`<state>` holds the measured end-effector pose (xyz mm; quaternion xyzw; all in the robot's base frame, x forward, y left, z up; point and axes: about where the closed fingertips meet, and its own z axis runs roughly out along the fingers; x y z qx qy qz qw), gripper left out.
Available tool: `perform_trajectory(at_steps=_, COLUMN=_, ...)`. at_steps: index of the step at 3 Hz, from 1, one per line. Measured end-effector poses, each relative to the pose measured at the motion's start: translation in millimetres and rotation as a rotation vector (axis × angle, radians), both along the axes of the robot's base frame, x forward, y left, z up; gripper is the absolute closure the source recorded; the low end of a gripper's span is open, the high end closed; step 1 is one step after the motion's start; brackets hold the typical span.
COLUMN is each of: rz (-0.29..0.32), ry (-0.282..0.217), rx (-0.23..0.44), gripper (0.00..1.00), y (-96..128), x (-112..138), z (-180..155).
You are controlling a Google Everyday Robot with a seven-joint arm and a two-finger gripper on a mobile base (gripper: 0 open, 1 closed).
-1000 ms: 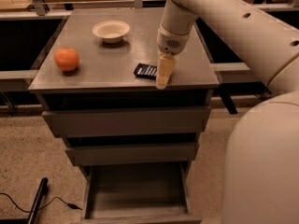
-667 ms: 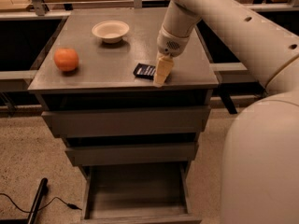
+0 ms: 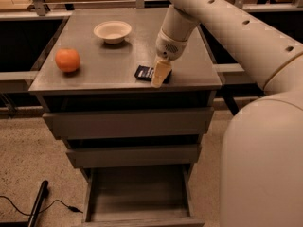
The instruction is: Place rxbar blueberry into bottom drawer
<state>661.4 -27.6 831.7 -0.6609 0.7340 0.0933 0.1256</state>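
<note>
The rxbar blueberry (image 3: 143,73), a small flat dark navy bar, lies on the grey cabinet top (image 3: 104,65) near its front edge, right of centre. My gripper (image 3: 160,75) hangs from the cream arm and comes down over the bar, just right of its middle. The bottom drawer (image 3: 137,193) stands pulled open below, with a plain grey floor and nothing in it.
An orange round fruit (image 3: 67,60) sits at the left of the cabinet top. A cream bowl (image 3: 112,31) stands at the back centre. The two upper drawers (image 3: 128,123) are shut. A black cable and rod (image 3: 38,205) lie on the floor at the lower left.
My gripper has shifted slightly left, from the bar's right end towards its middle. The bar, fruit and bowl have not moved.
</note>
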Motion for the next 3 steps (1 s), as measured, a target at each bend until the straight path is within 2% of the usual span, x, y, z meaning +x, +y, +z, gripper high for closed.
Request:
perform_trajectory(at_steps=2, rz=0.002, ry=0.002, rx=-0.001, gripper=0.98, y=2.3, x=-0.4, z=-0.3)
perform_trajectory(at_steps=3, rz=0.004, ry=0.0, rx=0.002, gripper=1.0, y=2.4, x=-2.2, z=1.4)
